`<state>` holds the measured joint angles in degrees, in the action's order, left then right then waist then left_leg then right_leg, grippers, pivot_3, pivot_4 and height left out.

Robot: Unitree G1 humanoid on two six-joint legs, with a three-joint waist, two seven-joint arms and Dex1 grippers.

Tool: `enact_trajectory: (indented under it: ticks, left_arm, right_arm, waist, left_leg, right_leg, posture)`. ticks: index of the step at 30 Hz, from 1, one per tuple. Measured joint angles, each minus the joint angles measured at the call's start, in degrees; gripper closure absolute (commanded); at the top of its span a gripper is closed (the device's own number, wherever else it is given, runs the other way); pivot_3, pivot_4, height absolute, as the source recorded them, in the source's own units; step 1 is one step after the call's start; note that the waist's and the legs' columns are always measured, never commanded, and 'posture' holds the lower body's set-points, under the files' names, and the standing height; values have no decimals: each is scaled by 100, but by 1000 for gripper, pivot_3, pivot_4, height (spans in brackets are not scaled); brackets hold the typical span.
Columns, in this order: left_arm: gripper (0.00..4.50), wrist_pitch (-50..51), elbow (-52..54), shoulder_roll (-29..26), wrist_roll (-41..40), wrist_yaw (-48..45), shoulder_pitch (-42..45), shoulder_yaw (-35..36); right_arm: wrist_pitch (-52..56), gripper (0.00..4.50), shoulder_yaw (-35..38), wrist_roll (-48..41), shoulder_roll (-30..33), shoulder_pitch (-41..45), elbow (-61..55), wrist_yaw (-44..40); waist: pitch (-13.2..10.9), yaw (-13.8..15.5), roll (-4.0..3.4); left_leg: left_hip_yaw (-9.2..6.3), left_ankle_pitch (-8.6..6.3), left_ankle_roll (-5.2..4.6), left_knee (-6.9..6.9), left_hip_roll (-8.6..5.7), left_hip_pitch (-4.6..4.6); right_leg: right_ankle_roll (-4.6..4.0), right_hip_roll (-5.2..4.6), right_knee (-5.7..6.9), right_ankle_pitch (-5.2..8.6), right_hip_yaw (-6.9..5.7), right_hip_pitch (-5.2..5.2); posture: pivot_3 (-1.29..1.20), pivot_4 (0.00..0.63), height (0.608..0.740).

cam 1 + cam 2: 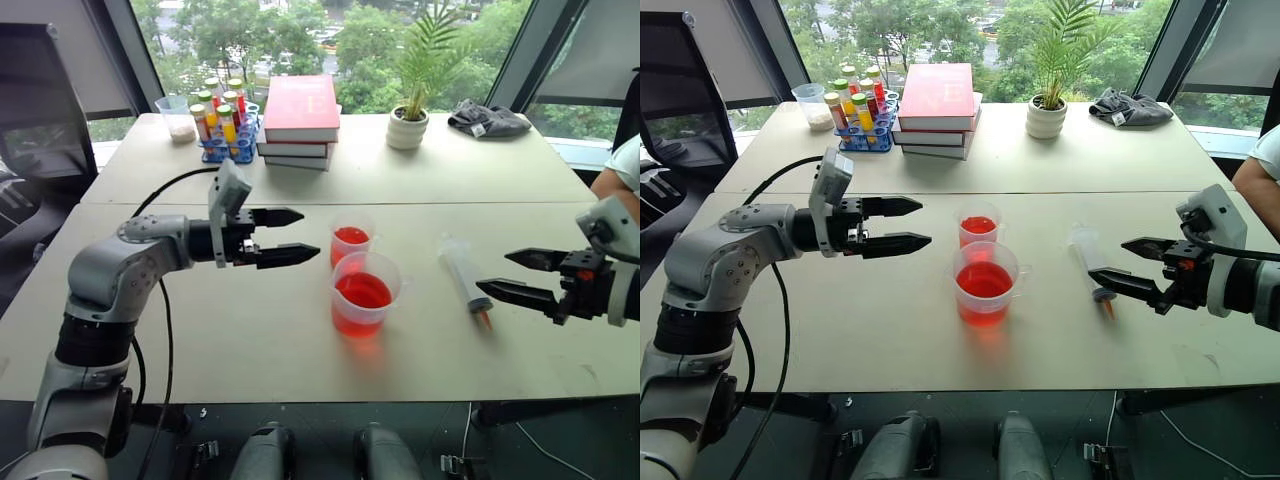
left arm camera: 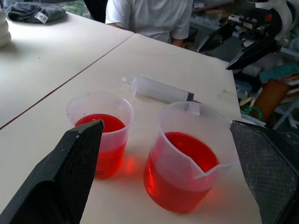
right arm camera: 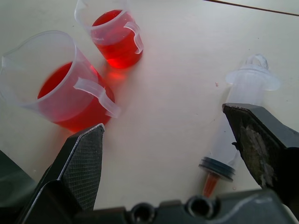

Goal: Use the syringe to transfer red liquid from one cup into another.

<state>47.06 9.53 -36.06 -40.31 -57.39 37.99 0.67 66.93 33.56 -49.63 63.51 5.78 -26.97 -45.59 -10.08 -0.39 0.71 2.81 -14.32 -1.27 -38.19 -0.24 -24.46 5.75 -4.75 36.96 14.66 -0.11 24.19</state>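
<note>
Two cups of red liquid [image 1: 362,291] stand mid-table: the larger cup [image 1: 364,293] nearer, the smaller cup [image 1: 350,242] just behind. Right of them lies the syringe [image 1: 466,278]. Both left gripper [image 1: 292,236] and right gripper [image 1: 508,274] hover spread, empty. Books [image 1: 300,120], a tube rack [image 1: 225,125] and a potted plant [image 1: 408,126] sit far back.

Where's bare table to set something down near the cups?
Bare: the near strip between the larger cup and the table's front edge, and the stretch between the cups and the syringe. Crowded: far left, around the tube rack and books.
</note>
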Motion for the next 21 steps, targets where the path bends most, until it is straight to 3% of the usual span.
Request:
enact_trajectory:
  ticks: [21]
  left_arm:
    - [36,-147,-90,199,101,-9,5,-3]
  right_arm:
    - [-4,56,-491,134,60,504,231,429]
  waist:
    - [0,0,0]
  left_leg:
    - [0,0,0,-1,0,0]
  right_leg:
    - [0,-1,0,0,0,0]
  posture:
    - [0,150,740]
